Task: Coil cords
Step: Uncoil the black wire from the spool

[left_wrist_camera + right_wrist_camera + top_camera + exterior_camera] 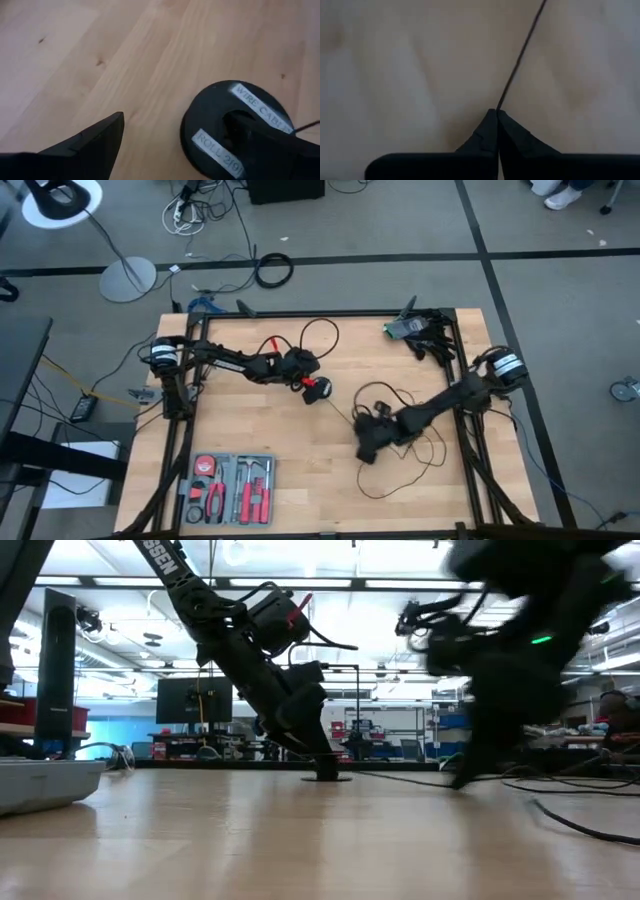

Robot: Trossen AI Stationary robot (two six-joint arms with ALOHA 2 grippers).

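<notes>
Thin black cord (405, 465) sprawled in loose loops over the right half of the wooden counter (300, 435), joined to a round black spool (235, 130) labelled "WIRE CABLE" near the counter's middle. Right tool (497, 116) low over the counter among the loops, fingers pressed together, pinching the cord. Left tool (316, 387) down at the spool, fingers spread wide, one on the spool, the other off to its side. Tool kit (228, 490) at the near left edge.
</notes>
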